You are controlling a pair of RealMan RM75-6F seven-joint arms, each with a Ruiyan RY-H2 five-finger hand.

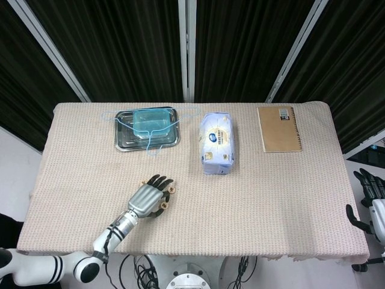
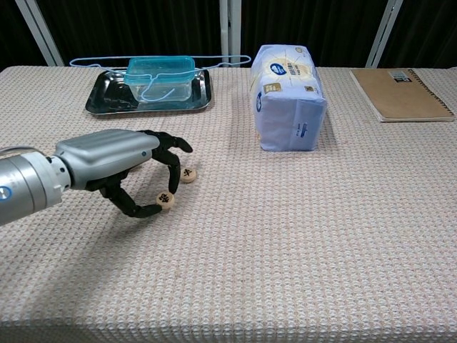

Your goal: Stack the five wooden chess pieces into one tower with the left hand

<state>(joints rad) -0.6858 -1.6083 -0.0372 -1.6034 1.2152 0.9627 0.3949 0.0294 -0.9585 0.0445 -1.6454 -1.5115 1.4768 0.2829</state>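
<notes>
left hand (image 2: 118,168) pinches a chess piece (image 2: 166,199) just off the table (image 2: 300,236), likely to stack | second chess piece (image 2: 188,175) lies just beyond fingertips | third piece partly hidden behind left hand | right hand (image 1: 368,192) off table, fingers apart, idle

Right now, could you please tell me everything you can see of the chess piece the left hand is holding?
The chess piece is a small round disc of pale wood with a dark character on its face. It is pinched between the fingertips of the left hand, face up, low over the woven tablecloth. A second disc lies flat just beyond it, apart.
</notes>
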